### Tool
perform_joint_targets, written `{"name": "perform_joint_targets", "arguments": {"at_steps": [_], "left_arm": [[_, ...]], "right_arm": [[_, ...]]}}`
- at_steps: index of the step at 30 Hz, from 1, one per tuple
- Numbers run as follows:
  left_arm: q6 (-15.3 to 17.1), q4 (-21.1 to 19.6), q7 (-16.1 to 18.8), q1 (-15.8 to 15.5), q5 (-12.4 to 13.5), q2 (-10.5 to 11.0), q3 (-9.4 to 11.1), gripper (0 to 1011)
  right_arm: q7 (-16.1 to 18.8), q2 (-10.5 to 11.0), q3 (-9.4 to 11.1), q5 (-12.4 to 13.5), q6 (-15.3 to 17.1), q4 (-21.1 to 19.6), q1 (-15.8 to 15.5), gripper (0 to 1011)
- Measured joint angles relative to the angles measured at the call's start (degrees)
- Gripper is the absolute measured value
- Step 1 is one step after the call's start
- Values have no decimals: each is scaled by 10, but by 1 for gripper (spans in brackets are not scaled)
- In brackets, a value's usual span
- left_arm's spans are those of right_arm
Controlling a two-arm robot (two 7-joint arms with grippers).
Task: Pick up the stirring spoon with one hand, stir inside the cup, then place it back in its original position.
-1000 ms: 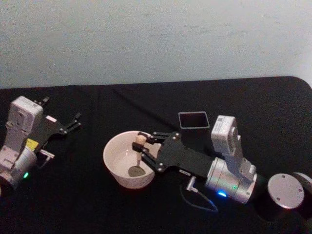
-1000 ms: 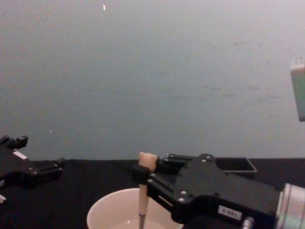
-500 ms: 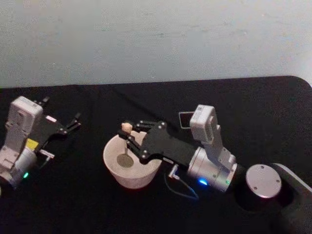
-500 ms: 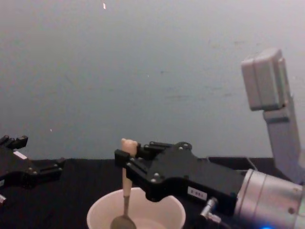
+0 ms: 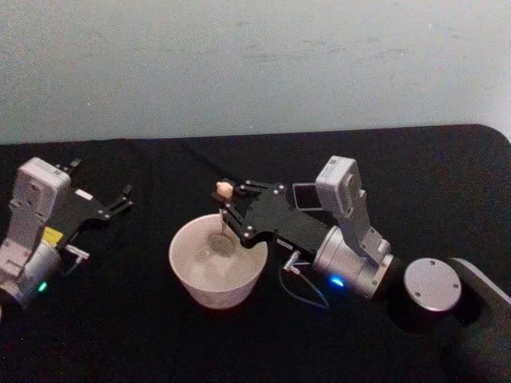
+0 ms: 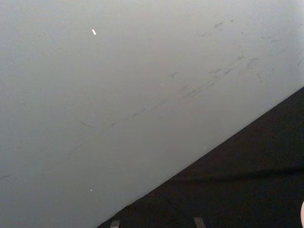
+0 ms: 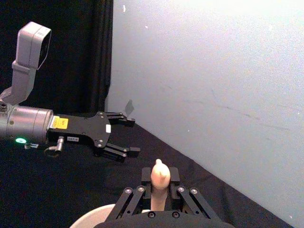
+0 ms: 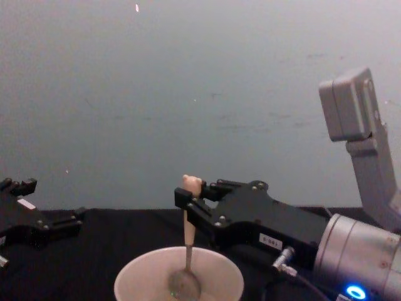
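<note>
Over the cup at mid-table, the right claw reaches in from the right, closed tight on the spoon, pinching the shaft just under the knob. Spoon axis is near upright in the chest view, knob up and bowl end down, with the claw body running roughly level and crosswise to the shaft. So the spoon hangs straight below the fingertips, and any stirring sweep carries the low end around inside the cup wall. The bowl end sits inside the cup, near the back wall. Can't tell whether it touches the bottom. Shaft looks clear of the rim on all sides. The left claw rests well apart on the left side of the table, fingers spread and empty, so the right arm is the one doing the job and by far the nearer. The dark square holder lies behind and to the right of the cup, partly hidden by the right arm's wrist camera. Judging by its shape, that's likely where the spoon goes back: lift straight up, shift right and back. Spoon look: slim, pale cream, straight stiff-looking shaft, small rounded knob on top, small round bowl at the bottom. Cup is wide, cream-white, thin-rimmed, upright on the black table.
</note>
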Motion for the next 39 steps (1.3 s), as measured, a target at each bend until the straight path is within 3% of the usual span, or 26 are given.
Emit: {"name": "perform_joint_targets", "arguments": {"at_steps": [22,30,39], "left_arm": [[0,0,0,0,0,0,0,1001],[0,0,0,0,0,0,0,1001],[0,0,0,0,0,0,0,1001]], "right_arm": [[8,1,8,2,5,-17,-8,213],[15,17,22,26,11,-74,-17,213],[7,38,59,65,12,-144,-22,212]]}}
